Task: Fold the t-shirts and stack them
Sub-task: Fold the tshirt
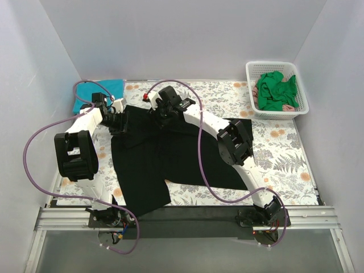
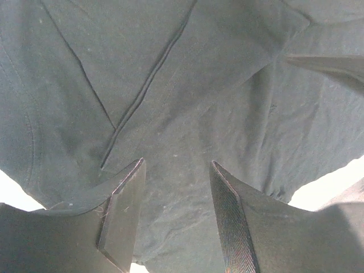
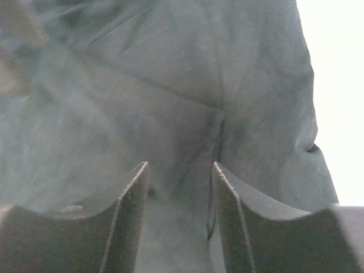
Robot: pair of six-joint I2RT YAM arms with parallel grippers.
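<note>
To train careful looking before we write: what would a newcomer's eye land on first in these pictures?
The large black t-shirt spread across the middle of the fern-print cover dominates. The left tool and right tool are open over it, near its far edge. Bright green shirts lie in the white basket at far right.

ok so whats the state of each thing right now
black t-shirt: spread out, creased, not folded
teal t-shirt: folded, far left corner
green t-shirts: crumpled in the basket
basket: upright, holding shirts
left tool: open, over the black t-shirt
right tool: fingers apart at black cloth, grip unclear
</note>
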